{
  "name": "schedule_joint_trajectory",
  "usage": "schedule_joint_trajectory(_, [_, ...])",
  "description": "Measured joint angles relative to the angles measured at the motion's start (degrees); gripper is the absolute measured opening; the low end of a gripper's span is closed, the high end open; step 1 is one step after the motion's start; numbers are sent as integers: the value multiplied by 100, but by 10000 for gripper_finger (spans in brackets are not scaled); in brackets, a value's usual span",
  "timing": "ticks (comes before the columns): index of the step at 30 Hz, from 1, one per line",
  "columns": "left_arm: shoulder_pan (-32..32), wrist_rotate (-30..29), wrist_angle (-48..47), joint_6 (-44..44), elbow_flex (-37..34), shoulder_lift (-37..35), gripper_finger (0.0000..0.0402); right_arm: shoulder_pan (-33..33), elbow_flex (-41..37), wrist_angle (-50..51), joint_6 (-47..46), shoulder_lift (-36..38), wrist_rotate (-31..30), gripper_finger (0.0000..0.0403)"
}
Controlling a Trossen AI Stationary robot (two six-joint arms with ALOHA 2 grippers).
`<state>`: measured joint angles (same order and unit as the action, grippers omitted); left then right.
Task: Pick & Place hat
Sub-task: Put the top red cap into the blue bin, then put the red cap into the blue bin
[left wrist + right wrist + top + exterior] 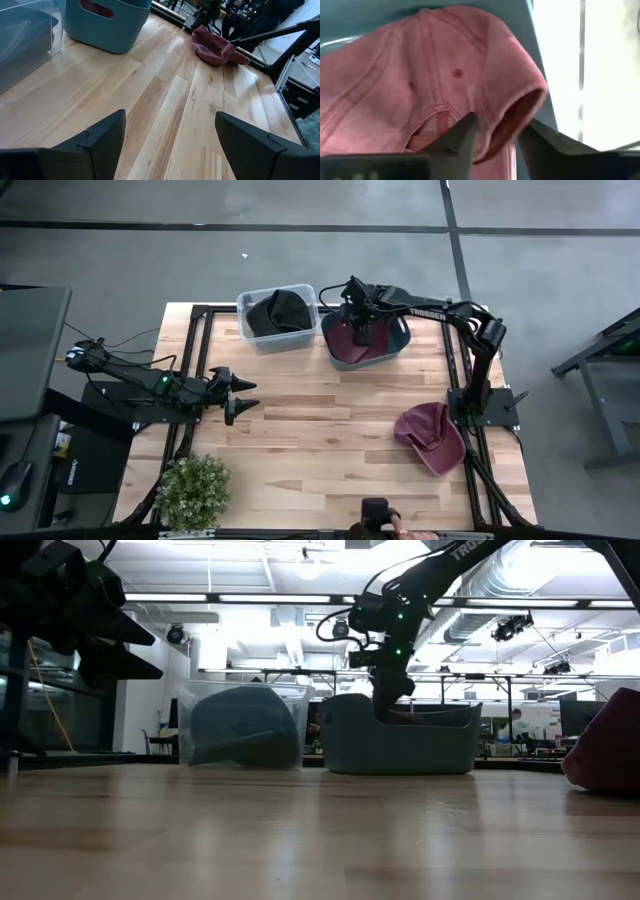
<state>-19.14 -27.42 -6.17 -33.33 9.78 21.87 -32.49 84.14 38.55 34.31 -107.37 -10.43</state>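
Note:
A maroon hat lies inside the teal bin at the table's far edge. My right gripper reaches down into that bin, open, with the hat's curled rim edge between its fingers. A second maroon hat rests on the table near the right edge, also seen in the left wrist view. My left gripper hovers open over the table's left side with nothing between its fingers. My right gripper has its fingers on either side of the hat's rim edge, coming from above and slanting down. Teal bin wall shows between the cloth and one finger. Whether the other finger touches the cloth I cannot tell. The hat lies in the bin.
A clear bin holding a dark hat stands to the left of the teal bin. A potted plant sits at the near left corner. Bare wood lies between the bins and the near edge.

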Motion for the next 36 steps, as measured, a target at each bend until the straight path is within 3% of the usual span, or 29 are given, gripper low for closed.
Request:
schedule_joint_trajectory(6, [0, 0, -1, -1, 0, 2, 292, 21, 0, 25, -210, 0, -95, 210])
schedule_joint_trajectory(10, [0, 0, -1, 0, 0, 2, 292, 79, 68, 181, -185, 0, -500, 232])
schedule_joint_trajectory(19, [0, 0, 0, 1, 0, 0, 292, 165, 730, 886, -340, 11, -411, 236])
schedule_joint_trajectory(27, [0, 0, 0, 0, 0, 1, 292, 275, 1587, 2166, -732, 11, -387, 236])
schedule_joint_trajectory(36, [0, -2, 0, 0, 0, 2, 292, 293, 2430, 3183, -1260, 11, 559, 236])
